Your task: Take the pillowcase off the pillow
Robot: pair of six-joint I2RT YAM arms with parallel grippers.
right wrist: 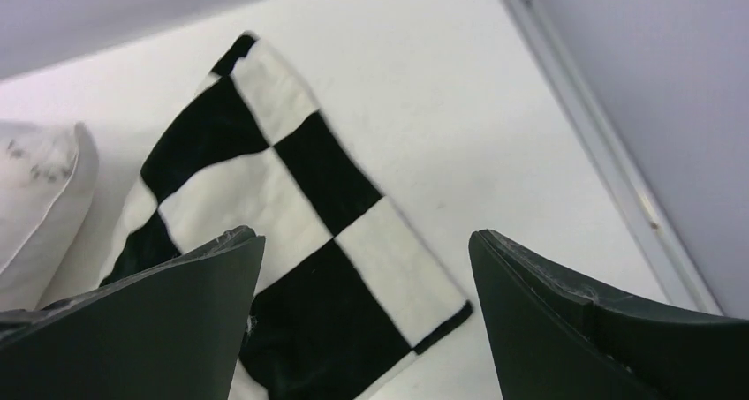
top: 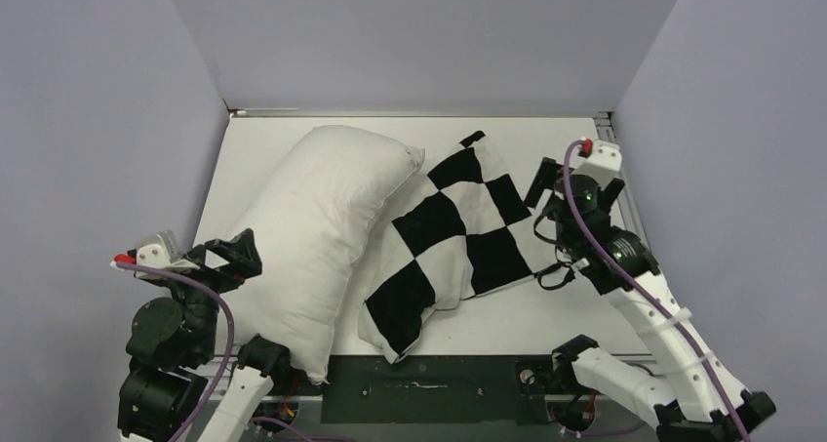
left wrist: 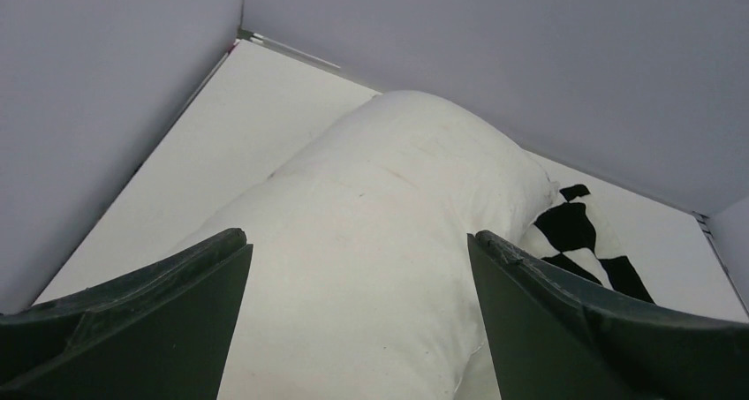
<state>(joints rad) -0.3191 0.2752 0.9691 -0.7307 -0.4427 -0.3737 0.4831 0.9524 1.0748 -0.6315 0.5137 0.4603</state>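
Pillowcase [top: 458, 237] and pillow [top: 312, 227] lie side by side on the white surface [top: 546, 310], the black-and-white checked cover spread mostly flat at centre right. The plain white cushion sits plump and bare on the left, running from the back wall toward the near edge. No check cloth shows anywhere around the cushion's body. The two touch along the cover's left edge, and it cannot be told whether a fold of the cover rests on the cushion there.

The left pincer [left wrist: 358, 237] hovers high at the near left with its jaws spread wide and nothing between them, looking along the length of the cushion. The right pincer [right wrist: 364, 241] is likewise wide open and empty, poised above the cover's right-hand side close to the side wall.

By the look of it the stripping itself is finished, and the step in hand is the release and pull-back. The next move seems to call for little: both arms drawing clear without a finger catching the loose cloth. If a cleaner gap between the two is wanted, a pinch on the cover's free right edge and a short drag toward the side wall would do.

The cover appears limp and thin, with big squares, a dark border at its far corner and a slight rumple near its front corner.
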